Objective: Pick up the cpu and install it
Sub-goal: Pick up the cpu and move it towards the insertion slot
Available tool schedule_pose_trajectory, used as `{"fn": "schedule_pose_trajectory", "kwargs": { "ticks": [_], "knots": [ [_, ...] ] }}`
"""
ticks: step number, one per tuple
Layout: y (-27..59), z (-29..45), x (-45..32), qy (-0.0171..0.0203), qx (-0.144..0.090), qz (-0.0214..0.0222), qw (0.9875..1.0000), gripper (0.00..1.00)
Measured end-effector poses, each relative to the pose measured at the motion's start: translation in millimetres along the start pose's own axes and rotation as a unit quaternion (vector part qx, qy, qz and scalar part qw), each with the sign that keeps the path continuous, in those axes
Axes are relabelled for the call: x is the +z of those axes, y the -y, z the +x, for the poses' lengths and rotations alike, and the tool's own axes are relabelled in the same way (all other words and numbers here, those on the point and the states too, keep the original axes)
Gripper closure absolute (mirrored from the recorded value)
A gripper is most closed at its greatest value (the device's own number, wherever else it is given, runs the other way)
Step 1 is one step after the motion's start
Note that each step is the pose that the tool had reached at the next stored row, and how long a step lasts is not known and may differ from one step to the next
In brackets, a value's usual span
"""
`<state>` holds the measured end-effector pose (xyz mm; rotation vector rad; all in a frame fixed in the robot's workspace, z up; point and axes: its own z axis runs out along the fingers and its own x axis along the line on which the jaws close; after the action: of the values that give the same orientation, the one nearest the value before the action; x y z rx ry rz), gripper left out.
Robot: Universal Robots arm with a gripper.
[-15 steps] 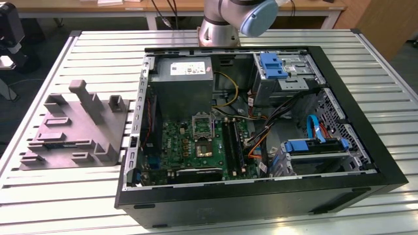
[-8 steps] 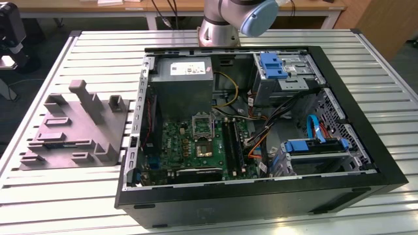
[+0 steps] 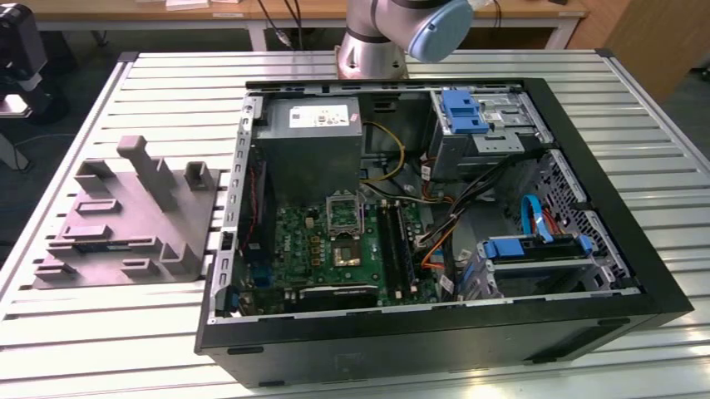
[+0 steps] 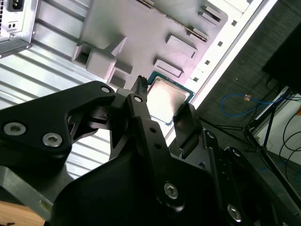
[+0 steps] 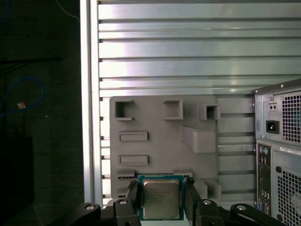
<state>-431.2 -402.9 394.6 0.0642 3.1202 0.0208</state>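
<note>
The cpu (image 5: 161, 200), a small square chip with a silvery top and a green rim, sits between my two black fingers in both wrist views, and my gripper (image 5: 161, 189) is shut on its edges. It hangs well above the grey tray (image 5: 160, 136), over the tray's left side. The second wrist view shows the same chip (image 4: 167, 99) held by the gripper (image 4: 164, 96) above the tray (image 4: 141, 28). In the exterior view the tray (image 3: 122, 224) lies to the left of the open computer case (image 3: 444, 208). The green motherboard's metal-framed socket (image 3: 344, 212) lies inside that case.
The slatted metal table (image 3: 111, 332) carries the tray and the case. The arm's base (image 3: 383, 41) stands behind the case. Inside are a power-supply box (image 3: 316, 133), cables and blue-tabbed drive bays (image 3: 533, 249). The case's rear panel (image 5: 280, 155) stands beside the tray.
</note>
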Motion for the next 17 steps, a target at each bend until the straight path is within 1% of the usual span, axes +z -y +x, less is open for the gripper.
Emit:
{"fn": "schedule_pose_trajectory", "kwargs": {
  "ticks": [17],
  "knots": [
    [-0.1,-2.4,0.1,0.0000,0.000,0.0000,1.0000,0.53]
  ]
}}
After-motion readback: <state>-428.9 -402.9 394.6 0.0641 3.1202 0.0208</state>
